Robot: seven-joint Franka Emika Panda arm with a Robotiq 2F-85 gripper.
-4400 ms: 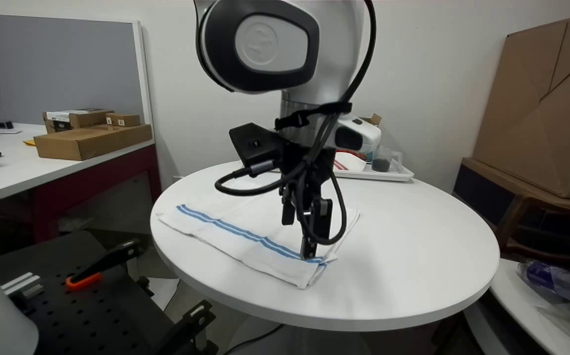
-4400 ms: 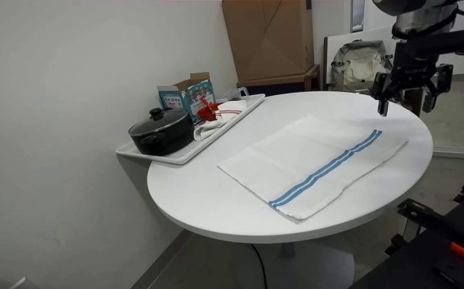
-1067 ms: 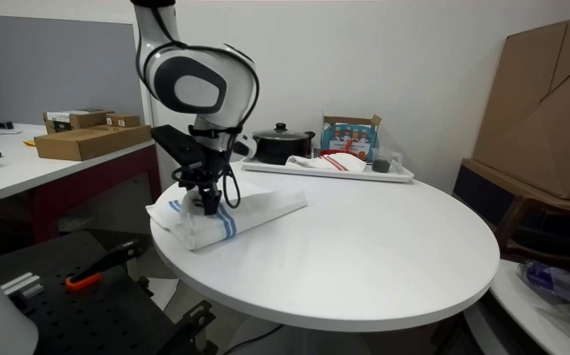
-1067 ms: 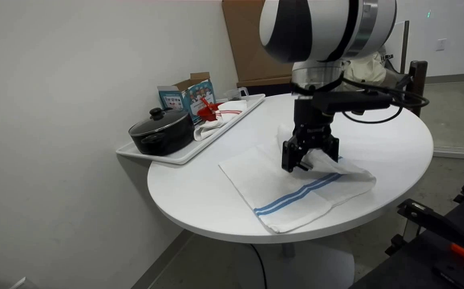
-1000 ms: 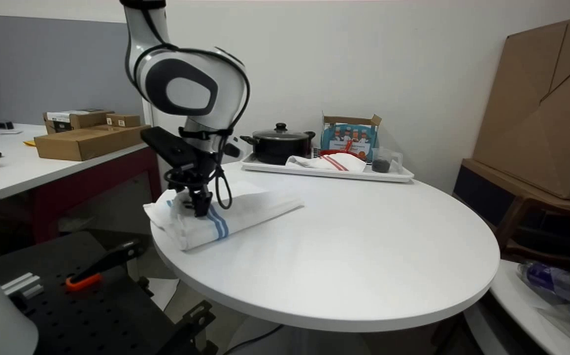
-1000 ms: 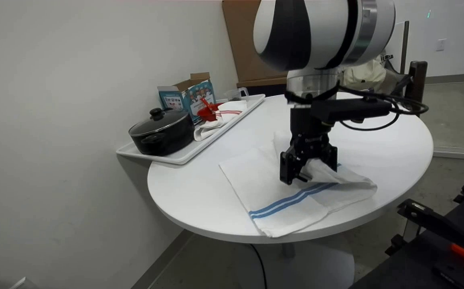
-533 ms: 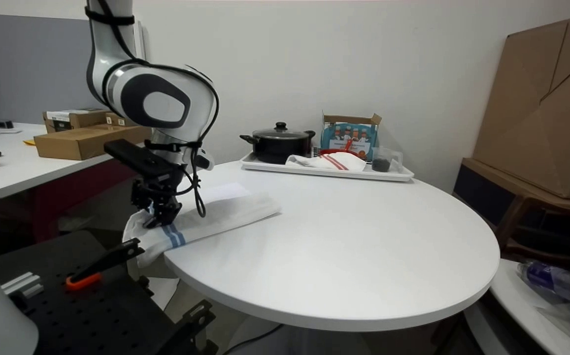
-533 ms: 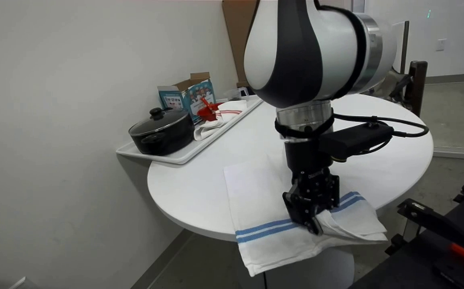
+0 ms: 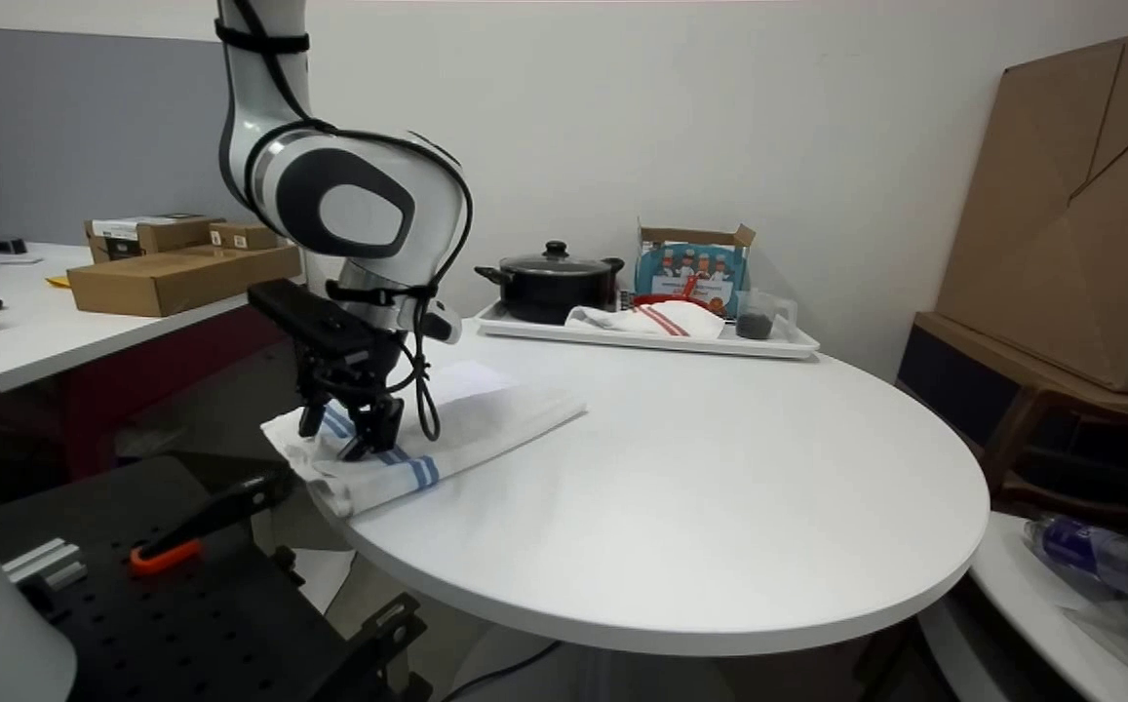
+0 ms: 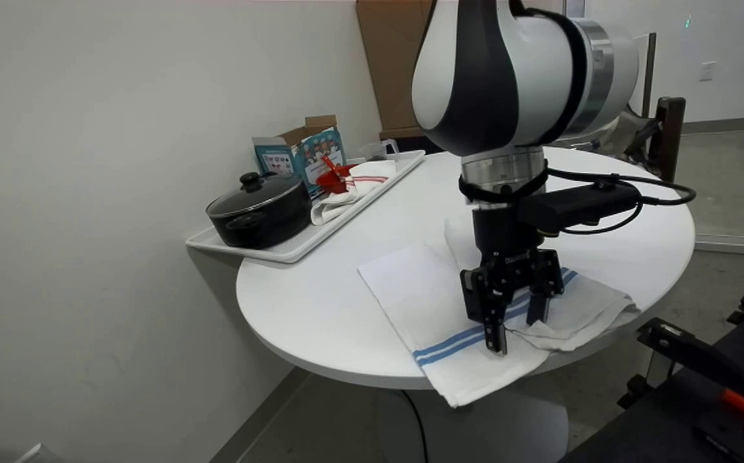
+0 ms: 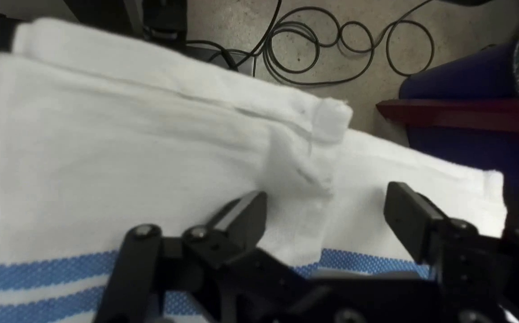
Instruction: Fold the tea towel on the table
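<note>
Right of centre and low in an exterior view, the towel [image 10: 433, 312] is laid on the table [image 10: 317, 308], with one corner carried out past the rim. One fold seems to be made, though loosely: a flap is turned over, and at the right of the wrist view the layer beneath is left uncovered. The gripper [image 10: 517, 335] is spread low over the towel, its fingers held apart and nothing seen pinched between them. The fold is judged unfinished; the edges are yet to be matched and pressed flat, and a further fold may be wanted. The fabric is thin and white, marked by paired blue bands seemingly set out of line where the flap ends; its borders are rumpled and askew.
</note>
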